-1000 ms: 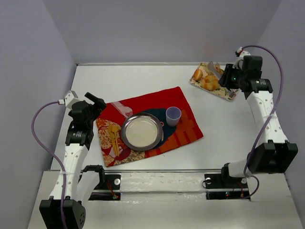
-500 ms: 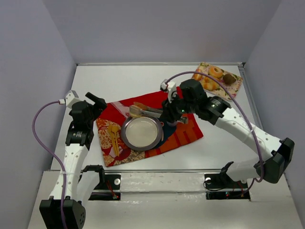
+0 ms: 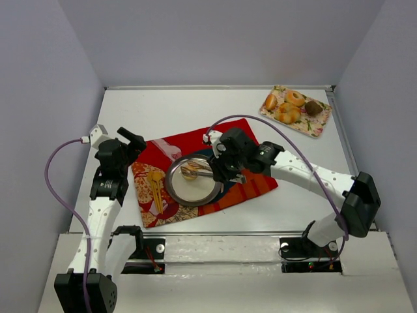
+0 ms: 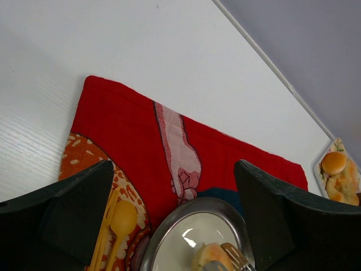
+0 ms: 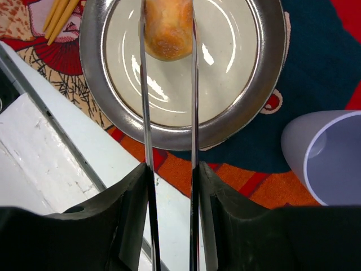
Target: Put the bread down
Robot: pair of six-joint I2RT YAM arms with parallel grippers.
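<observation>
Metal tongs point(image 5: 145, 113) brought bread point(image 5: 168, 31) over plate point(image 5: 169, 137).

The cup point(image 5: 330, 155) stands just beside the plate point(image 5: 242, 121) rim; open tabletop point(image 3: 195, 111) separates cloth point(image 3: 215, 134) from tray point(image 3: 307, 125).

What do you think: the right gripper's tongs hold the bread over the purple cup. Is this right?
No. The tongs in the right gripper hold the bread over the metal plate; the purple cup stands beside it. The right wrist view shows this.

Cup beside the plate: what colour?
The cup is pale lavender, clearest in the right wrist view.
</observation>
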